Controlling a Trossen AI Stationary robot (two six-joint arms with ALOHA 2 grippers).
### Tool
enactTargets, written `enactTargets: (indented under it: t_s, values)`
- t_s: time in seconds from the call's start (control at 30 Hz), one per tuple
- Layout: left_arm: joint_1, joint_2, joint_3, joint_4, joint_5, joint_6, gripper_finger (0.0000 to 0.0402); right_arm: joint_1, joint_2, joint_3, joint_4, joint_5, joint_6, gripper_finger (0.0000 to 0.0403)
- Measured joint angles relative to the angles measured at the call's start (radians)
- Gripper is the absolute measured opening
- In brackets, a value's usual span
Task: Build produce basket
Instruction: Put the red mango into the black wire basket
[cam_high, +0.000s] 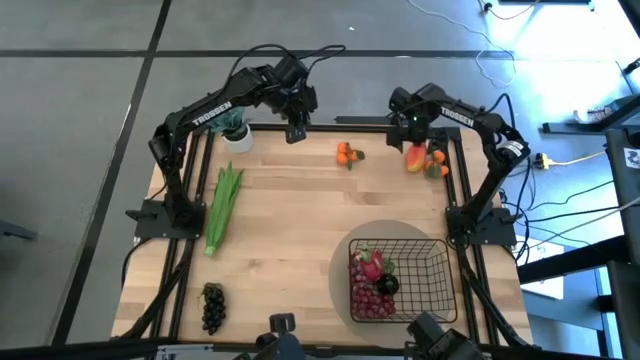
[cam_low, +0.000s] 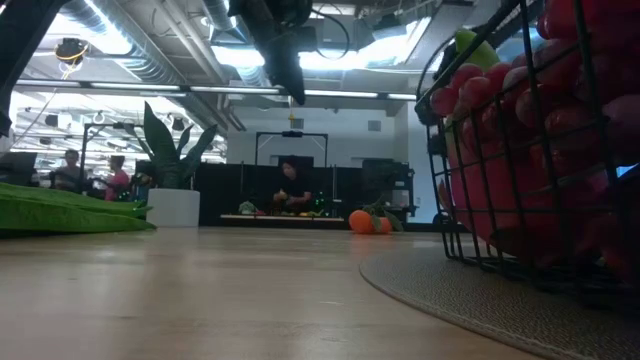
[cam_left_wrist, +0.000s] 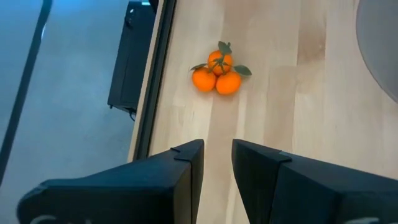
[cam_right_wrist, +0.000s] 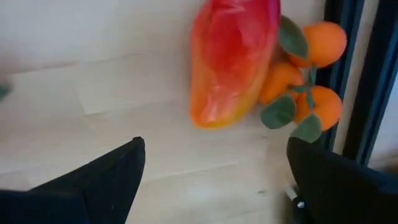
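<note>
Wire-mesh basket (cam_high: 425, 262), glossy mango (cam_right_wrist: 233, 56), rt fingers (cam_right_wrist: 93, 180) wide

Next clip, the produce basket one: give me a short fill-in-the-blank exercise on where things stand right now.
1. The pink dragon fruit lies inside the ____.
2. The right claw hovers, open, over the red-yellow ____.
3. The tangerines ahead of the left claw are coloured ____.
4. The basket stands on a round grey ____.

Missing words: basket; mango; orange; mat
</note>
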Motion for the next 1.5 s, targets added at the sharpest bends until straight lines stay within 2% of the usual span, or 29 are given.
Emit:
enactTargets:
  t_s: [0.37,0.6,1.17,1.5]
  values:
    - [0.000,0.000,0.000,0.015,0.000,0.001,0.0071,-0.052,0.000,-0.180,0.220,0.039,-0.003,0.0375]
    - [0.000,0.000,0.000,0.015,0.000,0.001,0.0071,-0.066,0.000,-0.249,0.390,0.061,-0.003,0.0375]
    - [0.000,0.000,0.000,0.015,0.000,-0.008,0.0071,-0.066,-0.001,-0.346,0.448,0.067,-0.010,0.0375]
    - [0.000,0.000,0.000,0.016,0.000,-0.008,0.0071,-0.066,-0.001,-0.357,0.467,0.073,-0.031,0.0375]
